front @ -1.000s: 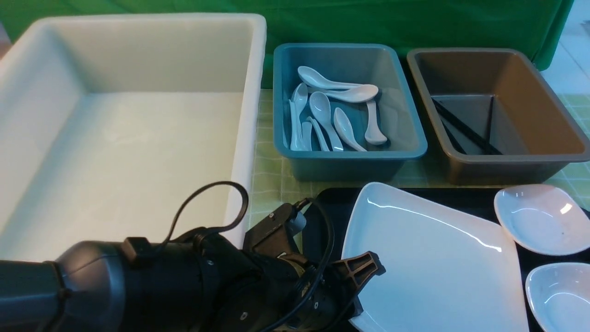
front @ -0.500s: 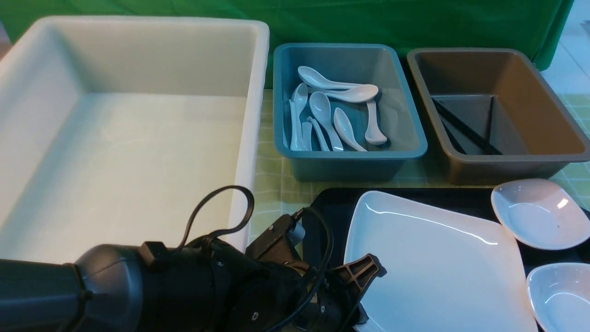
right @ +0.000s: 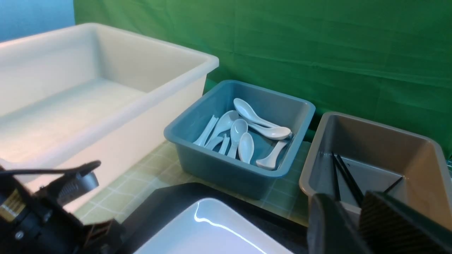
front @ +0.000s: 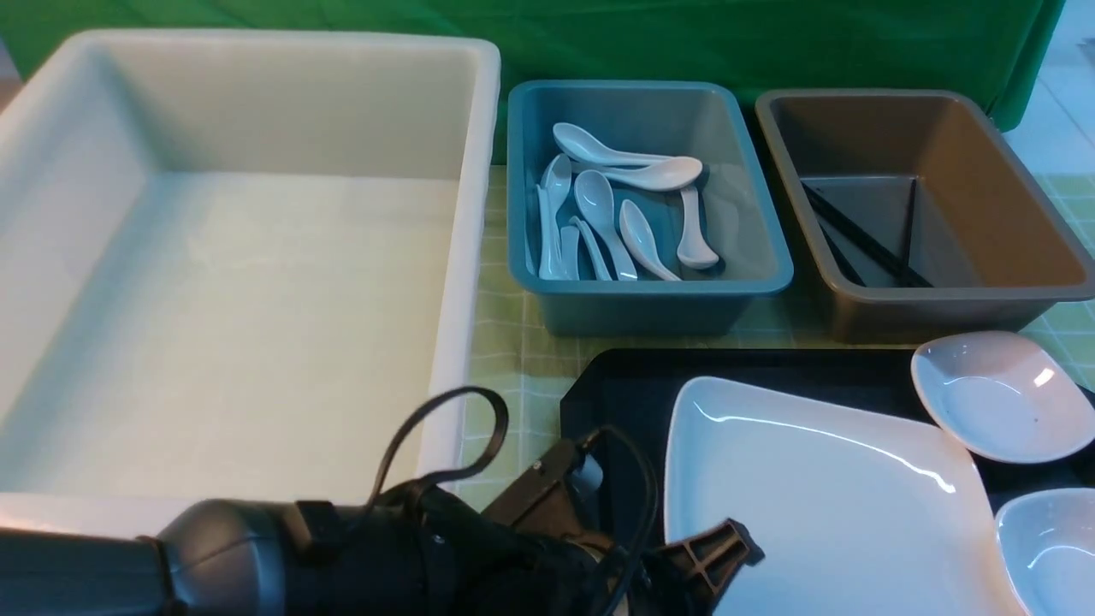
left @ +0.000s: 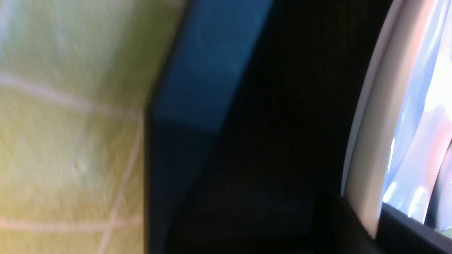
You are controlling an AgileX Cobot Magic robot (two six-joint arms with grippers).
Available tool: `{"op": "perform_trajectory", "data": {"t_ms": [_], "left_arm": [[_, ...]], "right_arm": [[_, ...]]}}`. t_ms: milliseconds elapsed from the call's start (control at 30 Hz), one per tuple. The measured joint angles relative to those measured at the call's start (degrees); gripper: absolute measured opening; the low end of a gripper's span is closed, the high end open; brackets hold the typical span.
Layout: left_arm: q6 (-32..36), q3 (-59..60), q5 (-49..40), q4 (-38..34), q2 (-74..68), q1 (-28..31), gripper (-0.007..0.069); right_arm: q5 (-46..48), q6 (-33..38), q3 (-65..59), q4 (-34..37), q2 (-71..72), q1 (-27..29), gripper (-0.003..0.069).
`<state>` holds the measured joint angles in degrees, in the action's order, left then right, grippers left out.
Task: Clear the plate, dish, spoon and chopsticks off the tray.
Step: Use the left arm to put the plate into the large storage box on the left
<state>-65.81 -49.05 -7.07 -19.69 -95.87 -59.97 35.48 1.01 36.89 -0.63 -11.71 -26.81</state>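
The white bin [front: 462, 257] takes up the left of the scene, its floor bare where visible. At near right lies the black tray [front: 616, 376], its near part out of the front view. Beyond it stand the brown bin [front: 967, 295], far right, and the blue bin [front: 650, 287], to its left.

The big square plate [front: 838, 513] is over the tray, seemingly tipped. The left pincer [left: 370, 218] is closed on its rim, one finger on either face. To the plate's right are two small white dishes, a far one [front: 1001, 398] and a near one [front: 1052, 547]. The right pincer [right: 356, 218] shows only in its own wrist view, and I cannot tell whether its fingers are apart or together.

White spoons [front: 599, 205] lie in the blue bin and black chopsticks [front: 864, 235] in the brown one, so cutlery looks sorted, and clearing the plate seems the step in hand. Next, I judge, the left arm should raise the plate clear of the dishes and the white bin's wall, then lower it inside. A rim grip could let the heavy plate swing. The dishes would follow.
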Motion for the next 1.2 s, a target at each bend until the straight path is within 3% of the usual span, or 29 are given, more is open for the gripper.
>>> {"op": "perform_trajectory", "data": {"t_ms": [267, 600, 967, 1200], "left_arm": [[0.0, -0.1, -0.2, -0.2, 0.3, -2.4, 0.0008], [-0.6, 0.0, -5.3, 5.2, 7.7, -2.8, 0.0007], [-21.6, 0.0, -7.4, 31.1, 12.0, -2.7, 0.0007], [-24.0, -2.2, -8.2, 36.5, 15.7, -2.6, 0.0007]], "right_arm": [[0.0, 0.0, 0.0, 0.0, 0.0, 0.0, 0.0139], [0.0, 0.0, 0.0, 0.0, 0.0, 0.0, 0.0145], [-0.1, 0.0, 0.0, 0.0, 0.0, 0.0, 0.0146], [-0.1, 0.0, 0.0, 0.0, 0.0, 0.0, 0.0146]]}}
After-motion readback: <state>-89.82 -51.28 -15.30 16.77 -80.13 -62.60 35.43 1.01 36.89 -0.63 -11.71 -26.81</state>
